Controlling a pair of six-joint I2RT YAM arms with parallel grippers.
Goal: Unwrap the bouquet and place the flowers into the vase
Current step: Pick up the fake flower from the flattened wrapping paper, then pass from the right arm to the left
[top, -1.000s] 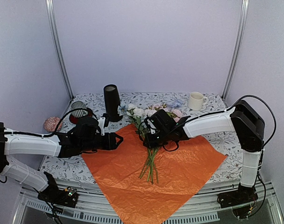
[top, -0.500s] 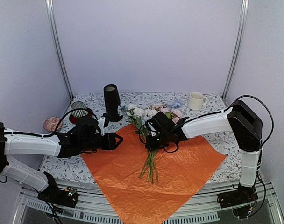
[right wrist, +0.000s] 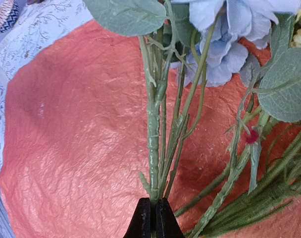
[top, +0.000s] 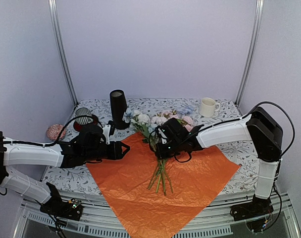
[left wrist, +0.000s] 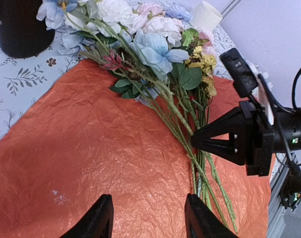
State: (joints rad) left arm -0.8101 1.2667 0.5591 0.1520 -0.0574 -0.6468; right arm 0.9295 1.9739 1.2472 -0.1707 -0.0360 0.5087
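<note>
The bouquet lies open, its orange sheet (top: 190,183) spread flat on the table. The flowers (top: 160,120) rest on it, pastel heads toward the back and green stems (top: 161,176) toward me. My right gripper (top: 158,150) is shut on a few stems (right wrist: 154,129) just below the blue bloom, seen pinched between the jaws in the right wrist view (right wrist: 153,210). My left gripper (top: 125,148) hovers open over bare orange paper (left wrist: 91,148), left of the stems, holding nothing (left wrist: 148,213). The black vase (top: 118,108) stands upright at the back left.
A white mug (top: 207,106) stands at the back right. A striped cup on a red saucer (top: 82,116) sits left of the vase. A pink ball-like thing (top: 55,131) lies off the table's left edge. The orange sheet overhangs the front edge.
My right gripper has closed on the stems. The flower heads shifted slightly toward the back left and the stem ends fanned a little. The left arm has stayed put.
</note>
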